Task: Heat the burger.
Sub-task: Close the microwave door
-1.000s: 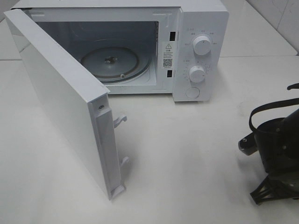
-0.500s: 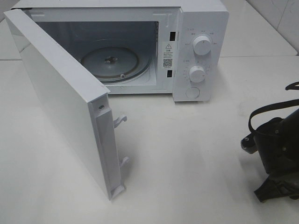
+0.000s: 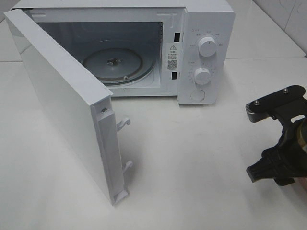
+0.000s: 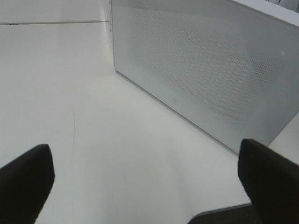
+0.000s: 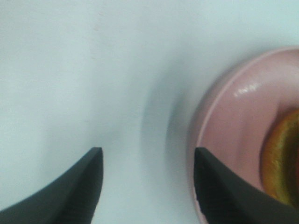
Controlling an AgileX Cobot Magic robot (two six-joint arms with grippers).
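Observation:
The burger (image 5: 283, 161) shows only as a golden-brown edge on a round pink plate (image 5: 233, 116) in the right wrist view. My right gripper (image 5: 147, 186) is open and empty just above the table, and one finger (image 5: 219, 186) overlaps the plate's rim. In the exterior high view the right gripper (image 3: 282, 139) is at the far right edge, with a sliver of the pink plate behind it. The microwave (image 3: 206, 28) stands at the back with its door (image 3: 62, 105) swung wide open and its glass turntable (image 3: 112, 62) bare. My left gripper (image 4: 147, 186) is open and empty, facing the door's outer face (image 4: 210, 70).
The open door juts forward over the left half of the white table (image 3: 192, 163). Two knobs (image 3: 207, 46) and a button sit on the microwave's right panel. The left arm is out of the exterior high view.
My right arm has turned and shifted at the right edge, so the gripper's black jaw frame now shows where the wrist body and cable were. The microwave has not moved.

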